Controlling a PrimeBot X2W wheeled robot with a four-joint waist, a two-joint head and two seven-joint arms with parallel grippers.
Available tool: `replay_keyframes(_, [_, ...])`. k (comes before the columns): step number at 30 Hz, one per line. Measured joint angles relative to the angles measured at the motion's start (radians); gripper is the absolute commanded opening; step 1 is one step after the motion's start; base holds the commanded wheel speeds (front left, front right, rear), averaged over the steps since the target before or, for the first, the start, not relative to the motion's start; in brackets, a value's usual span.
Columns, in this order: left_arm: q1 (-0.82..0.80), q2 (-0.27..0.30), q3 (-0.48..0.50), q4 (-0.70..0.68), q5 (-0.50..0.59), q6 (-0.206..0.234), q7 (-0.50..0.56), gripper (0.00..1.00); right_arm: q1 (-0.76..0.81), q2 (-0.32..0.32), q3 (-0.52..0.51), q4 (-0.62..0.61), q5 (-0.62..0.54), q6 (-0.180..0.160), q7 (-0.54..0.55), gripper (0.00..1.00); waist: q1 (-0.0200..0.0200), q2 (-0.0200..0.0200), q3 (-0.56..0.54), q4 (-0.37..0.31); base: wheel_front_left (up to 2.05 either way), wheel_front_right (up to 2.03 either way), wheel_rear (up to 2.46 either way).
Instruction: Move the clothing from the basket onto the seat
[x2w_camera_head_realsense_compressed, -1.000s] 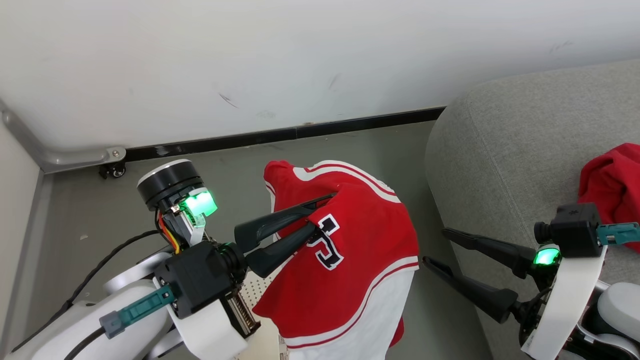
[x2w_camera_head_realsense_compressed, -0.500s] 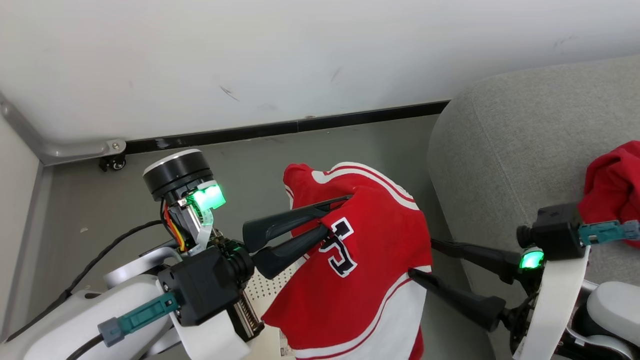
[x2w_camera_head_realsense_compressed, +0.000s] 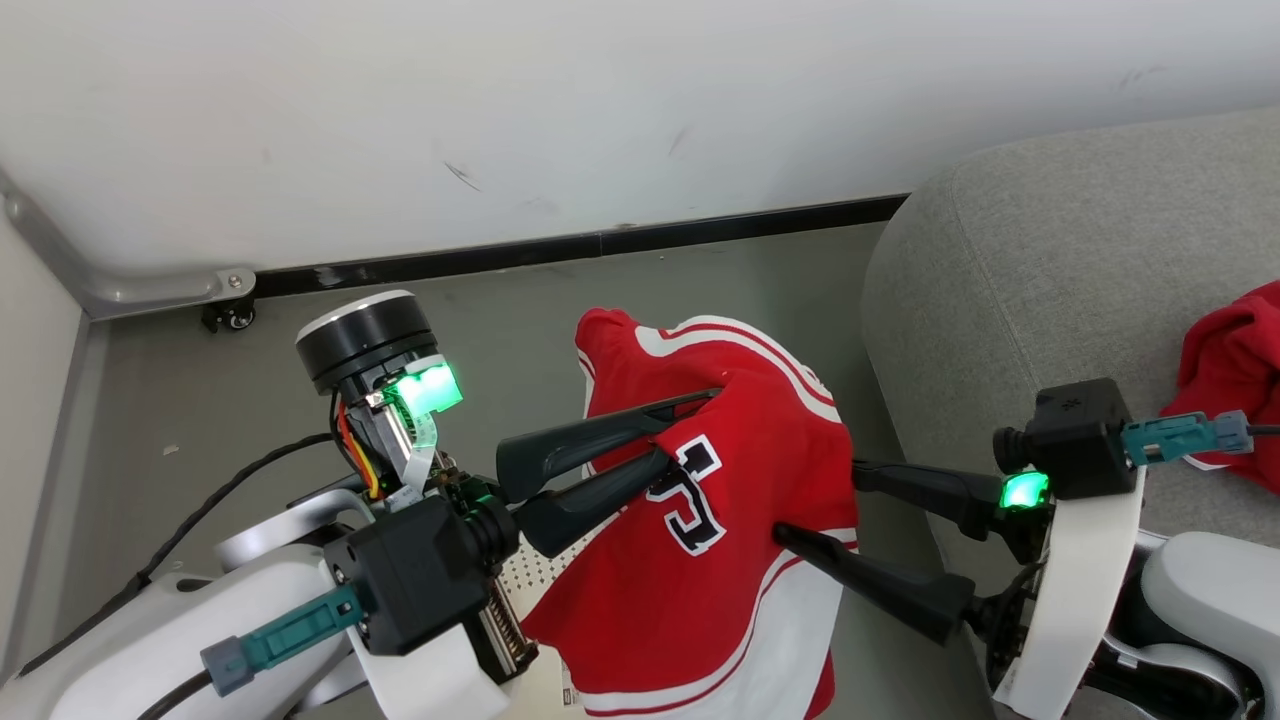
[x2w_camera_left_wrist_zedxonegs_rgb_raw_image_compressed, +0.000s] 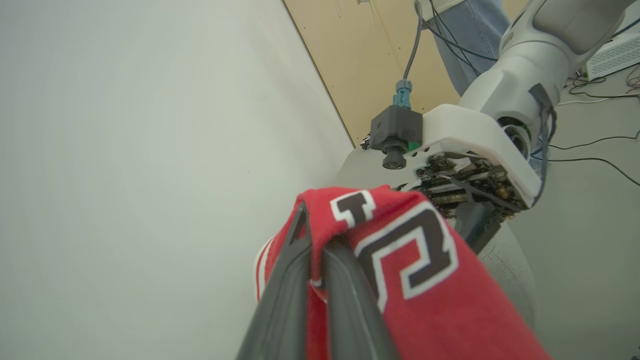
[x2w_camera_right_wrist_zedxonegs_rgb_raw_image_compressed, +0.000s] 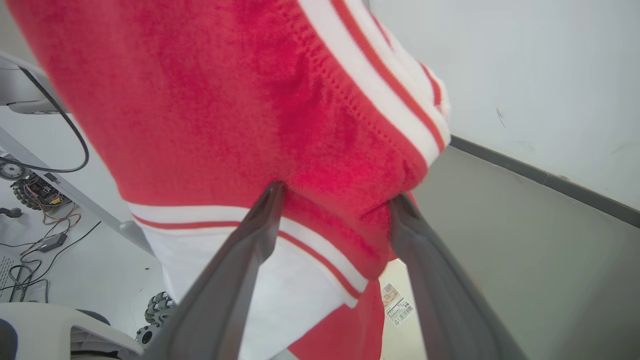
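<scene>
Jersey (x2w_camera_head_realsense_compressed: 640, 590) hangs up in the air, pinched tight in the left gripper (x2w_camera_head_realsense_compressed: 680, 430), over the basket (x2w_camera_head_realsense_compressed: 535, 578) and just beside the seat (x2w_camera_head_realsense_compressed: 1020, 280). Meanwhile the right gripper (x2w_camera_head_realsense_compressed: 822, 500) has its jaws spread wide, both tips against the jersey's side. Another red garment (x2w_camera_head_realsense_compressed: 1235, 340) lies on the seat.
</scene>
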Motion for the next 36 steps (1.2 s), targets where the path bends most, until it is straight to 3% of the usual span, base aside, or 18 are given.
replay_keyframes(7, [0.0, -0.014, 0.004, 0.02, -0.001, 0.0, 0.0, 0.0, -0.021, 0.046, 0.012, 0.002, -0.022, 0.0, -0.026, 0.99, -0.0001, 0.0, 0.005, 0.002, 0.0, 0.0, 0.0])
replay_keyframes(8, [0.0, -0.015, 0.008, 0.027, -0.001, 0.0, 0.0, 0.0, -0.021, 0.052, 0.013, 0.003, -0.024, 0.0, -0.035, 0.92, 0.0, 0.0, 0.006, 0.002, 0.0, 0.0, 0.0])
replay_keyframes(12, [0.001, -0.021, 0.017, 0.055, -0.001, 0.0, 0.0, 0.0, -0.021, 0.071, 0.015, 0.016, -0.039, 0.0, -0.063, 0.47, -0.0001, 0.0, 0.009, 0.001, 0.0, 0.0, 0.0])
replay_keyframes(15, [0.003, -0.024, 0.018, 0.072, -0.001, 0.0, 0.0, 0.0, -0.021, 0.08, 0.02, 0.028, -0.053, 0.0, -0.083, 0.35, 0.0, 0.0, 0.011, 0.001, 0.0, 0.0, 0.0])
replay_keyframes(17, [0.005, -0.026, 0.022, 0.086, -0.001, 0.0, 0.0, 0.0, -0.021, 0.082, 0.021, 0.034, -0.059, 0.0, -0.098, 0.21, -0.0001, 0.0, 0.012, 0.0, 0.0, 0.0, 0.0])
replay_keyframes(19, [0.009, -0.027, 0.026, 0.098, -0.002, 0.0, 0.0, 0.0, -0.021, 0.082, 0.021, 0.039, -0.068, 0.0, -0.115, 0.0, 0.0, 0.0, 0.013, -0.001, 0.0, 0.0, 0.0])
replay_keyframes(36, [0.11, -0.066, 0.045, 0.194, -0.077, 0.0, 0.0, 0.0, -0.03, 0.063, 0.022, 0.105, -0.093, 0.0, -0.226, 0.0, -0.0001, 0.0, 0.005, -0.021, 0.0, 0.0, 0.0])
